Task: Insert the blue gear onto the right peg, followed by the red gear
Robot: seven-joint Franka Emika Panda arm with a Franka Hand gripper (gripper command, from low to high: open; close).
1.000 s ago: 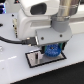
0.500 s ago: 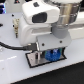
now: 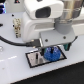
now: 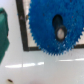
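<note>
End effector (image 3: 51, 48) low over the plate (image 3: 35, 60); blue gear (image 4: 55, 26) beneath it on the plate; the fingers are apart.

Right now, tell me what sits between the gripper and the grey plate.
The blue gear lies between the gripper and the plate, flat on the plate, shown in the exterior view.

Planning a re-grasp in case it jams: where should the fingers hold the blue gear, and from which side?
Grip the blue gear across opposite points of its toothed rim, coming straight down from above. It lies flat on the grey plate, so only the rim and top face are exposed, and the centre hole must stay clear.
</note>
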